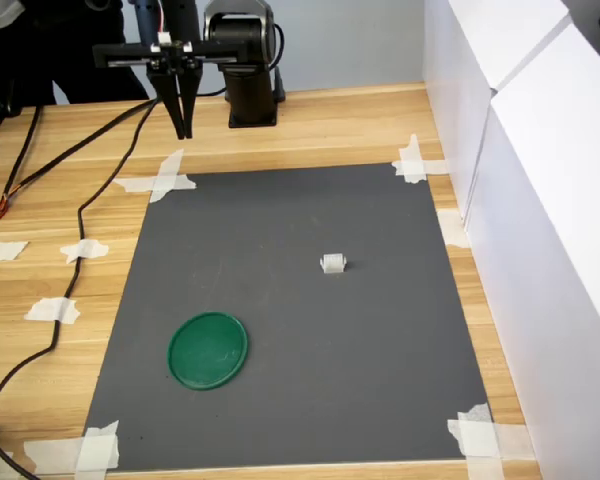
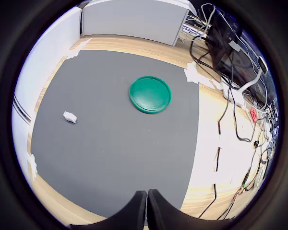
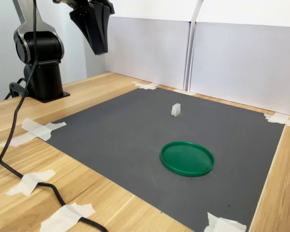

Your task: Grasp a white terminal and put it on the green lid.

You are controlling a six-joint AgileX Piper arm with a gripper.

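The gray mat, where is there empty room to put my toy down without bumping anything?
Most of the gray mat is bare. The green lid and the white terminal lie apart, with open mat between them. The stretch toward the white wall is free too. The wood beside the mat by the cables is cluttered.

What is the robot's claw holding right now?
Nothing. The gripper hangs shut and empty above the wooden table's edge, while the white terminal lies alone on the grey mat, apart from the green lid.
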